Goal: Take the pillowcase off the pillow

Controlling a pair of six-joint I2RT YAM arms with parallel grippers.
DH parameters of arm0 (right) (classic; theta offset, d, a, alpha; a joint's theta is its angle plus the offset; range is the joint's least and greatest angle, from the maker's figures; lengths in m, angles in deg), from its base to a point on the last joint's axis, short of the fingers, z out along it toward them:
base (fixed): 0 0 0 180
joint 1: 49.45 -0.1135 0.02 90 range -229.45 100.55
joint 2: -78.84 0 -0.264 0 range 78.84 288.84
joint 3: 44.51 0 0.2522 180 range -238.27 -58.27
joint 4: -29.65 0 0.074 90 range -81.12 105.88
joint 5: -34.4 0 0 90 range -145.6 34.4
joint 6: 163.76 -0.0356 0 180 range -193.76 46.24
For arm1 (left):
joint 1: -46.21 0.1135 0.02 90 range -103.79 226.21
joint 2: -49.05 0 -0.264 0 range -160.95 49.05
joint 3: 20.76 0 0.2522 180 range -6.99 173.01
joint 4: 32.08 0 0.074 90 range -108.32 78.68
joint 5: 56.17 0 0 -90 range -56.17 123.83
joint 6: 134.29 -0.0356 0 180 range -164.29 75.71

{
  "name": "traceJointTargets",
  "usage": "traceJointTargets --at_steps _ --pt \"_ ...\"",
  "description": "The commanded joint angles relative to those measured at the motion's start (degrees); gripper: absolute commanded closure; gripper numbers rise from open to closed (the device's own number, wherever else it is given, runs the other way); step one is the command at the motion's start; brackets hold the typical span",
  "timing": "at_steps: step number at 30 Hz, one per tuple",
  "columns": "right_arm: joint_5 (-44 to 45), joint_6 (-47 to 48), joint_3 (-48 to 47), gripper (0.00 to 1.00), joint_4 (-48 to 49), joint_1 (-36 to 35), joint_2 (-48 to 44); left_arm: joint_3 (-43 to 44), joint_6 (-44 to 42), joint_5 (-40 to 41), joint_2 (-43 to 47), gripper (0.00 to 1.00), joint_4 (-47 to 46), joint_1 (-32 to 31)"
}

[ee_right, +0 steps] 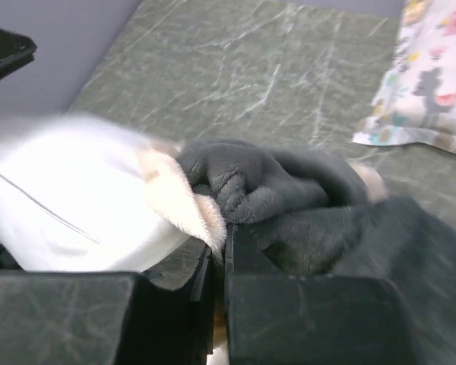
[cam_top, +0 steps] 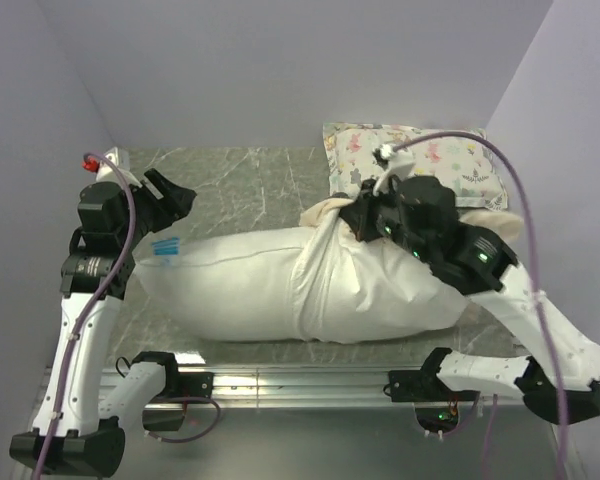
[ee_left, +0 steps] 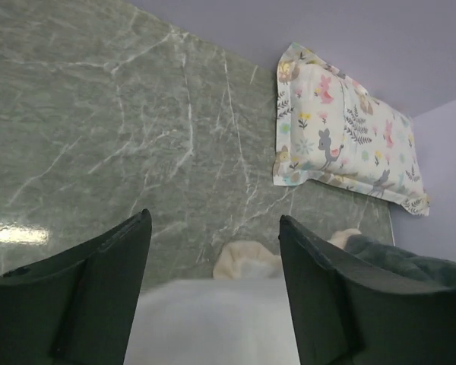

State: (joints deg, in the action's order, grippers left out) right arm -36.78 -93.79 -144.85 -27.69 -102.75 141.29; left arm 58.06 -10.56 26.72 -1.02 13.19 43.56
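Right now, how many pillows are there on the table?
2. The large white pillow lies across the middle of the table, its right part inside the pillowcase. The small printed pillow lies at the far right corner. Nothing more shows.

The top view looks down from above and behind both arm bases. It takes in the whole marble table (cam_top: 240,180) and both arms at middle range.

The left wrist camera sits high behind the left claw (ee_left: 214,243). It faces across the table toward the far right corner, where the animal-print pillow (ee_left: 342,137) lies.

The right wrist camera looks along the right claw (ee_right: 219,247), very near the pillowcase (ee_right: 289,190) and the pillow (ee_right: 61,190). The picture is blurred, so it seems aimed leftward across the table.

All three views share the print pillow and the table.
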Motion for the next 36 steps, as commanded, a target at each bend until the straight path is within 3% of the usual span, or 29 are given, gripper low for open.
traceJointTargets --at_steps 1,2,4,12,13,15,17,20,24,31,34,36 --pt "-26.0 5.9 3.8 1.0 15.7 11.8 9.4 0.9 1.2 -4.1 -3.8 0.26 -3.9 0.0" --pt "-29.1 5.5 5.6 1.0 20.0 13.4 13.3 0.8 1.5 -4.1 -4.1 0.2 -5.6 0.0" --pt "-33.1 3.6 6.2 1.0 22.7 14.8 17.5 1.1 2.3 -4.2 -4.9 0.17 -7.1 0.0" --pt "-20.2 0.4 -1.6 1.0 23.3 15.9 34.7 2.1 2.3 -6.8 -2.9 0.14 -7.6 -0.1" --pt "-19.4 0.5 -3.5 0.98 22.3 16.1 36.1 1.4 2.1 -6.5 -2.3 0.13 -7.3 -0.1" --pt "-18.9 0.8 -8.5 0.83 19.9 16.3 38.9 0.3 2.0 -7.5 -1.3 0.11 -8.1 -0.1" --pt "-18.9 0.7 -11.9 0.61 18.4 16.4 39.9 -2.6 3.3 -12.1 0.0 0.11 -10.1 -0.1" --pt "-15.1 0.3 -13.4 0.4 18.0 16.4 39.0 -8.7 6.0 -16.5 1.3 0.11 -12.7 -1.0" --pt "-8.4 2.3 -13.7 0.25 17.9 16.2 35.6 -18.7 8.4 -12.0 4.2 0.08 -15.4 -9.7" --pt "-3.6 3.9 -11.4 0.19 14.8 15.6 28.2 -24.5 9.3 -2.0 0.2 0.01 -18.0 -20.3" --pt "-2.7 4.2 -6.9 0.18 13.9 13.8 22.8 -24.1 9.2 2.9 -6.1 0.01 -17.6 -22.6" --pt "-1.3 4.0 0.5 0.17 14.5 11.6 18.0 -23.9 9.3 5.0 -9.9 0.08 -18.0 -23.9"
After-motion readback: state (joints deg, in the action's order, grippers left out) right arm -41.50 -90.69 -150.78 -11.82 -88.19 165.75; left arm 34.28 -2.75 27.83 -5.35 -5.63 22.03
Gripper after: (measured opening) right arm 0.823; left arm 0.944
